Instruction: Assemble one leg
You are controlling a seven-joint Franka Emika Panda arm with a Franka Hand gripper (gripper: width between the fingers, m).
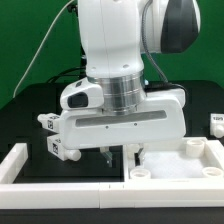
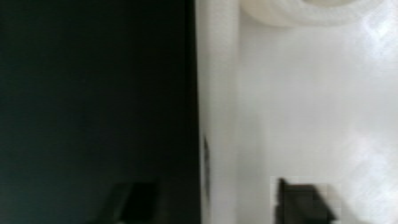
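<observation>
Claw (image 1: 115,158) hangs low over the exterior-view left edge of the large flat white tray-like panel (image 1: 185,165). In the wrist view the claw (image 2: 215,200) has its two dark fingertips (image 2: 134,200) spread apart with nothing between them. One tip is over the black table (image 2: 89,100), the other over the panel (image 2: 302,110), with a round corner recess (image 2: 302,12) ahead.

The leg, a small white stubby plastic peg with black-and-white tags (image 1: 56,150), lies on the table (image 1: 30,105) to the exterior view's left of the claw, near but apart from it. A second peg like it (image 1: 45,122) lies just behind. Judgement: the next move needs a sideways shift towards that side before any grasp.

Hard to read:
- The white claw housing hides much of both pegs, so their long axes cannot be told.
- A third tagged white piece (image 1: 217,122) is cut off at the exterior view's right edge.
- No peg shows in the wrist view.
</observation>
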